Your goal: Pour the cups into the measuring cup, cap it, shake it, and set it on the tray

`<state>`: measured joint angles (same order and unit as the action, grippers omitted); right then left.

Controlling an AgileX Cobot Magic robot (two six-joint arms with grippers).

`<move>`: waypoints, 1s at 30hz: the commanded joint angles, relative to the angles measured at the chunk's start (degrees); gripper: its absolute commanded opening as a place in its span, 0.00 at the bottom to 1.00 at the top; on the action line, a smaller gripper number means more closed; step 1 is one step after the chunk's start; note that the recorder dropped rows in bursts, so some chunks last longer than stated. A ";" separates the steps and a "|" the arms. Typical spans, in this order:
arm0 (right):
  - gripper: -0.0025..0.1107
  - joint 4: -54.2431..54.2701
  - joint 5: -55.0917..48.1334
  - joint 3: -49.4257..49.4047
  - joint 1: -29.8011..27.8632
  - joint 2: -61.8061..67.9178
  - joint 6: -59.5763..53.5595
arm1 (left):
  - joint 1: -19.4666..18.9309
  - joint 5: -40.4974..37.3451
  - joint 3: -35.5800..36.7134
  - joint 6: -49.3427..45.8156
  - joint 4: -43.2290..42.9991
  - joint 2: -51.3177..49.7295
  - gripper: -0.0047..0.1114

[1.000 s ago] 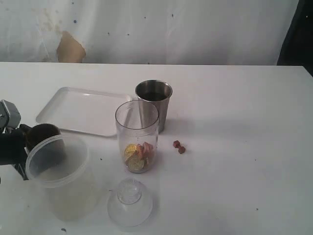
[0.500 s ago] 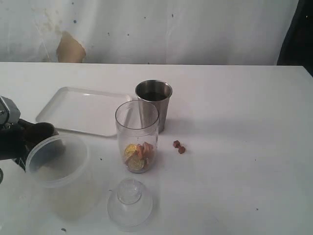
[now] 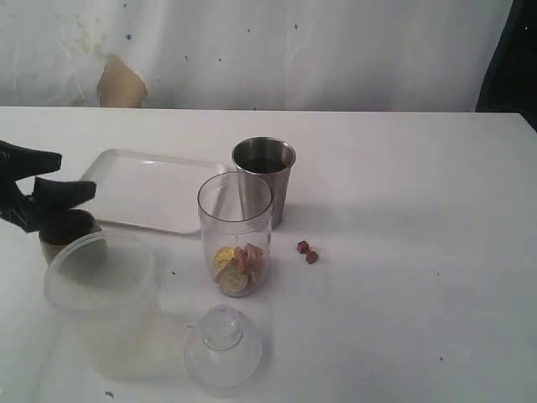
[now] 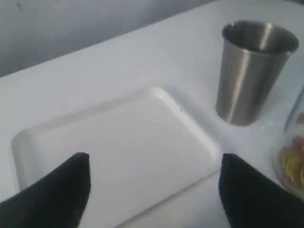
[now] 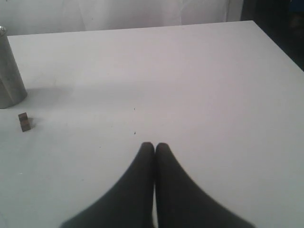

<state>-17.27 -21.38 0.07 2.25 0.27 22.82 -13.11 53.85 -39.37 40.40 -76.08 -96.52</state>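
Note:
The clear measuring cup (image 3: 236, 231) stands mid-table with gold and reddish pieces in its bottom; its edge shows in the left wrist view (image 4: 292, 161). Its domed lid (image 3: 222, 346) lies in front of it. The steel tumbler (image 3: 263, 178) (image 4: 251, 71) stands upright just behind it. The dark-brown cup (image 3: 65, 231) sits on the table behind the cloudy tub (image 3: 105, 302). My left gripper (image 3: 63, 176) (image 4: 154, 164) hangs open above the brown cup, holding nothing. The white tray (image 3: 147, 189) (image 4: 118, 137) lies at the back left. My right gripper (image 5: 154, 145) is shut and empty over bare table.
Two small brown pieces (image 3: 307, 252) lie on the table right of the measuring cup; one (image 5: 24, 121) shows in the right wrist view, near the steel tumbler's edge (image 5: 8, 71). The right arm is out of the exterior view.
My left gripper has let go of the brown cup, which now stands behind the tub. The gripper has risen. The rest is unmoved.

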 commanded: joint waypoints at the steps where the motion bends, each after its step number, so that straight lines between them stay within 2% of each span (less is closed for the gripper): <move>1: 0.02 -0.64 0.13 -0.07 0.04 -0.27 0.02 | 0.09 -11.85 0.01 15.29 3.85 6.95 0.21; 2: 0.02 -0.64 0.13 -0.07 0.04 -0.27 0.02 | 0.09 -16.47 0.01 18.81 3.03 8.33 0.03; 4: 0.02 -0.64 0.13 -0.07 0.04 -0.27 0.02 | 0.09 -31.32 0.01 29.93 0.20 13.43 0.04; 7: 0.02 -0.64 0.13 -0.07 0.04 -0.27 0.02 | 0.09 -42.00 0.01 41.04 -3.76 18.50 0.04; 8: 0.02 -0.64 0.13 -0.07 0.04 -0.27 0.02 | 0.22 -47.14 0.01 45.11 -8.66 20.93 0.04; 10: 0.02 -0.64 0.13 -0.07 0.04 -0.27 0.02 | 1.92 -54.28 0.01 48.54 -12.33 24.77 0.04; 12: 0.02 -0.64 0.13 -0.07 0.04 -0.27 0.02 | 4.46 -60.22 0.01 47.19 -9.84 26.78 0.04; 14: 0.02 -0.64 0.13 -0.07 0.04 -0.27 0.02 | 8.16 -68.32 0.01 39.30 -4.19 27.82 0.04; 16: 0.02 -0.64 0.13 -0.07 0.04 -0.27 0.02 | 13.07 -80.42 -2.29 25.38 7.32 27.80 0.04; 18: 0.02 -0.64 0.13 -0.07 0.04 -0.27 0.02 | 16.38 -87.74 -6.48 11.76 18.71 26.76 0.04; 20: 0.02 -0.64 0.13 -0.07 0.04 -0.27 0.02 | 18.23 -89.33 -9.80 -1.13 30.01 26.47 0.04; 21: 0.02 -0.64 0.13 -0.07 0.04 -0.27 0.02 | 18.63 -89.45 -11.34 -8.61 39.38 26.59 0.04; 24: 0.02 -0.64 0.13 -0.07 0.04 -0.27 0.02 | 18.05 -89.55 -12.43 -27.52 59.94 28.11 0.04; 27: 0.02 -0.64 0.13 -0.07 0.04 -0.27 0.02 | 17.56 -89.19 -10.95 -35.07 71.25 30.81 0.04; 30: 0.02 -0.64 0.13 -0.07 0.04 -0.27 0.02 | 17.56 -86.20 -7.67 -36.33 74.81 35.09 0.04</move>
<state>-17.27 -21.38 0.07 2.25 0.27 22.82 4.55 -34.48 -49.34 7.24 -7.10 -65.01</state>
